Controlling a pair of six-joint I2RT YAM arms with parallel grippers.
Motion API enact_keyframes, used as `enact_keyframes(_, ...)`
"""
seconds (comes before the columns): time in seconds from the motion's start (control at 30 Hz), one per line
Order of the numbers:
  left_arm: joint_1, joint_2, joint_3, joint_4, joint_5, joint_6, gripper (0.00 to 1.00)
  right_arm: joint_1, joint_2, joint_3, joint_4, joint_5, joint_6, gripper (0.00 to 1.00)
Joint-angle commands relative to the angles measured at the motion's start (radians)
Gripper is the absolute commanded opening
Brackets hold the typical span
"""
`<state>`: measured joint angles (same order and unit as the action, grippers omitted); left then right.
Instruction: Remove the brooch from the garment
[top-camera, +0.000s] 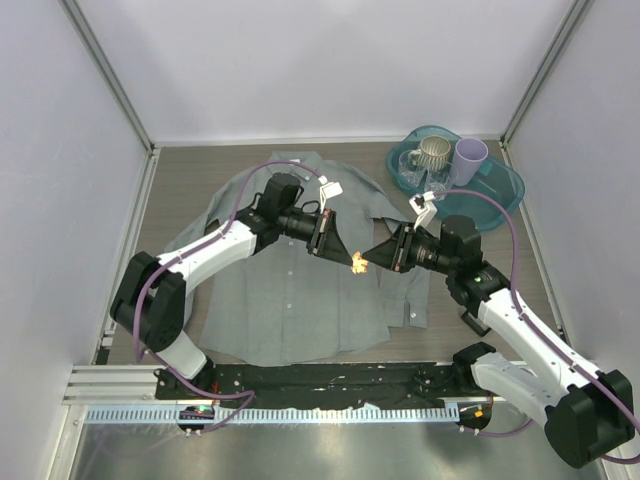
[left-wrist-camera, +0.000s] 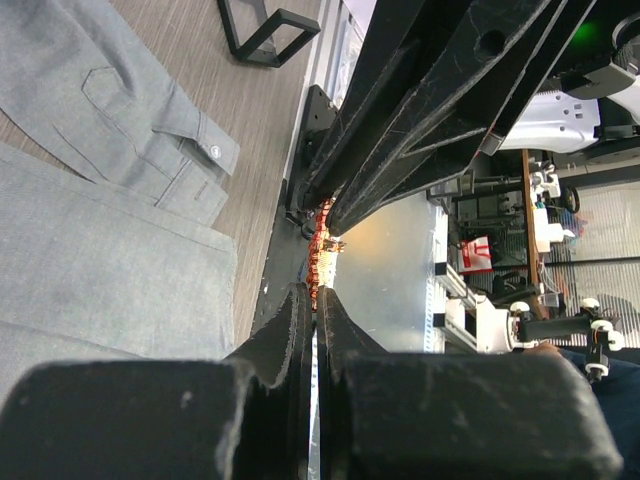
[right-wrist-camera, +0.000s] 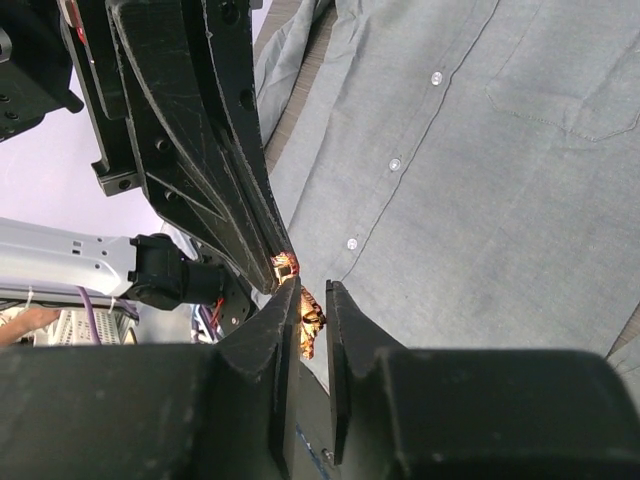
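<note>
Right gripper (top-camera: 372, 258) and left gripper (top-camera: 345, 255) meet tip to tip in the air over the front of the large grey long-sleeved button-up shirt (top-camera: 290, 300), well to the right of its button line. Between their noses sits the tiny bright red-orange flower-shaped brooch (top-camera: 358, 263).

In the right wrist view the right fingers (right-wrist-camera: 350, 335) stand a narrow slot apart with orange metal in that slot, so I read them as not yet clamped on the brooch. The left fingers (left-wrist-camera: 290, 320) are pressed almost flat together, with a red speck pinched at their very tips. Only the left fingers seem to grip the small thing so far (whether one piece or a front and a backing, I cannot tell).

The shirt lies flat on the table beneath them, its small white buttons (right-wrist-camera: 395, 164) in a plain row. No cloth looks drawn up toward the pin, so my guess is that it is free of the fabric, or very nearly.

The brooch must weigh next to nothing. It is hard and uneven, the sort of thing that squirts out of flat pads, and any thin pin on it would bend easily. The safest hold looks to be across the solid middle of the flower, not on a petal edge. The shirt is limp and would trail upward if snagged.

Beyond the shirt's collar end, on the right arm's side, a teal plastic tray (top-camera: 497, 196) holds a ribbed grey mug (top-camera: 433, 152) and a lilac cup (top-camera: 470, 155), well apart from all this.
</note>
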<state>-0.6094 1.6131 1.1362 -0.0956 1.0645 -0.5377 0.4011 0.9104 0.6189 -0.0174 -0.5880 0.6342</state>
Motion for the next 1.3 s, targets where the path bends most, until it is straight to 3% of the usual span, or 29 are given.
enact_keyframes(0.0,-0.007,-0.044,0.013,0.014,0.026,0.018,0.00,-0.002,-0.002,0.005,0.074,-0.044,0.013,0.18)
enact_keyframes(0.17,-0.007,-0.044,0.013,0.011,0.023,0.018,0.00,-0.002,-0.021,-0.015,0.074,-0.044,0.012,0.26)
enact_keyframes(0.53,-0.007,-0.048,0.017,-0.004,0.020,0.028,0.00,-0.005,-0.045,-0.042,0.071,-0.039,0.016,0.25)
enact_keyframes(0.67,-0.007,-0.048,0.022,-0.010,0.015,0.033,0.00,-0.007,-0.059,-0.048,0.071,-0.058,0.025,0.19)
enact_keyframes(0.8,-0.007,-0.042,0.022,-0.015,0.011,0.031,0.00,-0.005,-0.073,-0.053,0.080,-0.070,0.035,0.01)
enact_keyframes(1.1,-0.007,-0.038,0.046,-0.062,-0.003,0.041,0.01,-0.005,-0.070,-0.084,0.168,-0.069,0.108,0.01)
enact_keyframes(1.27,-0.007,-0.041,0.056,-0.092,-0.015,0.061,0.13,-0.007,-0.096,-0.087,0.146,-0.036,0.104,0.01)
